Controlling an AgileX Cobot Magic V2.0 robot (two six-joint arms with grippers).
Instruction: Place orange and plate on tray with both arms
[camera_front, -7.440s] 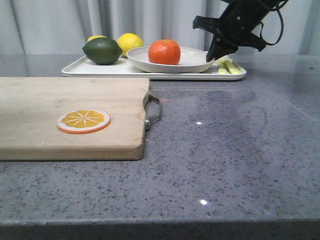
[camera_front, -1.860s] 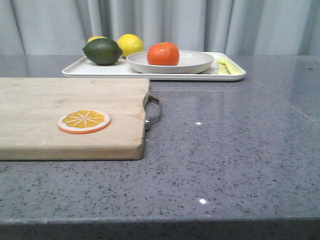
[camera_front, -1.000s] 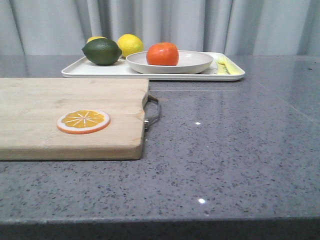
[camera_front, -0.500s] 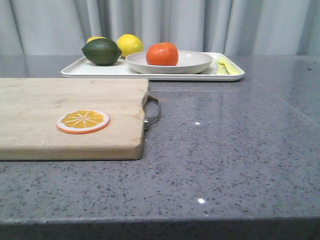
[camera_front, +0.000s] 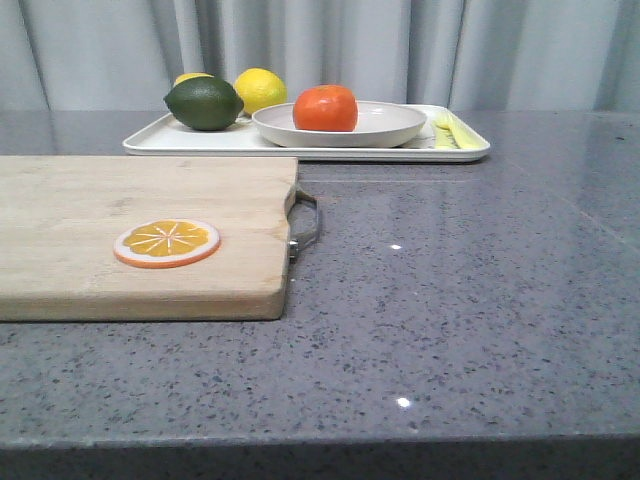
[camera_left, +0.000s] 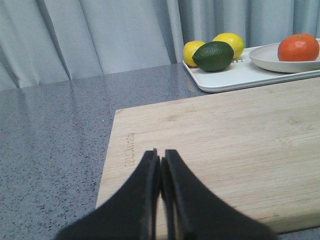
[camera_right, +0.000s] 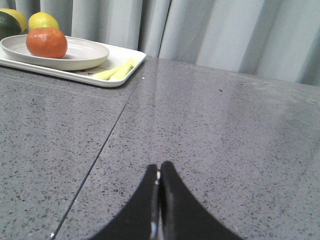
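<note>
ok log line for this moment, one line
orange: in plate | plate: on tray | left end effector: shut, empty | right end effector: shut, empty

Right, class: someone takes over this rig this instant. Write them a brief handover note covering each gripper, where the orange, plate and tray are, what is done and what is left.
Left gripper: shut, empty, above the near part of the cutting board.
Right gripper: shut, empty, above bare table, clear of the tray.
Orange: sits in the plate.
Plate: rests on the tray at the far side of the table.
Also on the tray: lime, two lemons, some pale yellow sticks.
Done: orange and plate both appear to be on the tray.
Left: nothing obvious; just confirm the plate sits fully inside the rim.
</note>
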